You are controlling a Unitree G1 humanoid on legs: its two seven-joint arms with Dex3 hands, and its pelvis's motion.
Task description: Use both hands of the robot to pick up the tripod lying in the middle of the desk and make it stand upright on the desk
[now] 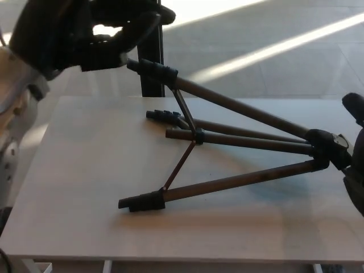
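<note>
Head view gave us the tripod (227, 142) lying on its side across the middle of the pale tabletop (85, 170), its three legs splayed toward the left and its hub joint (321, 148) near the right edge. We saw the upper leg slant up off the surface, its black foot (151, 69) raised above the far edge. The middle leg's foot (162, 116) rested on the tabletop, and the near leg's foot (142, 202) lay toward the front edge. Thin braces ran from the centre column's collar (197, 136) out to the legs.

We found the left robot hand (91, 34) at the upper left, held high above the far left corner of the tabletop, with its pale forearm (14, 108) running down the left edge. Its dark fingers (136, 28) were spread and curled, holding nothing, and their tips hung just beside the raised foot of the upper leg; we could not tell whether they touched it.

We saw only a dark sliver of the right robot hand (355, 165) at the right edge, next to the hub joint. We could not tell whether it gripped the tripod.

A dark post (149, 79) stood behind the tabletop on the sunlit floor (273, 51).
</note>
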